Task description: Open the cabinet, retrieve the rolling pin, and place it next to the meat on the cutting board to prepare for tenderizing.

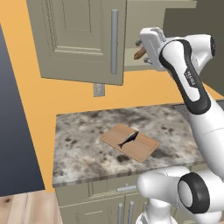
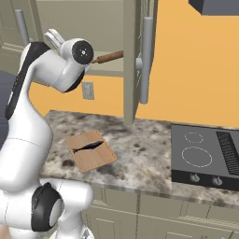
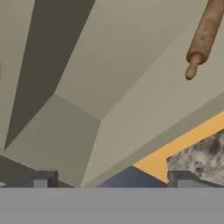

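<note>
The cabinet [image 1: 83,39] is seen with its doors swung open, and the rolling pin [image 3: 202,37] lies on the floor of its lower compartment, not yet touched. The end effector [image 3: 111,183] is held at the cabinet mouth with its jaws spread wide and nothing between them; its two fingertips [image 3: 41,180] are seen apart at the bottom of the hand view. In that view the pin sits well off the line of approach, up and to the right of the gap between the jaws, with its near handle pointing back toward the hand and its long axis running away, deeper into the cabinet. From the right base view the pin is seen lying level, one end reaching toward the open right-hand door. It is judged that the hand must be shifted sideways toward the pin and the jaws set across its long axis before closing. The meat [image 1: 129,139] rests on the board [image 1: 144,151] on the bench [image 1: 78,144], below and well apart.
</note>
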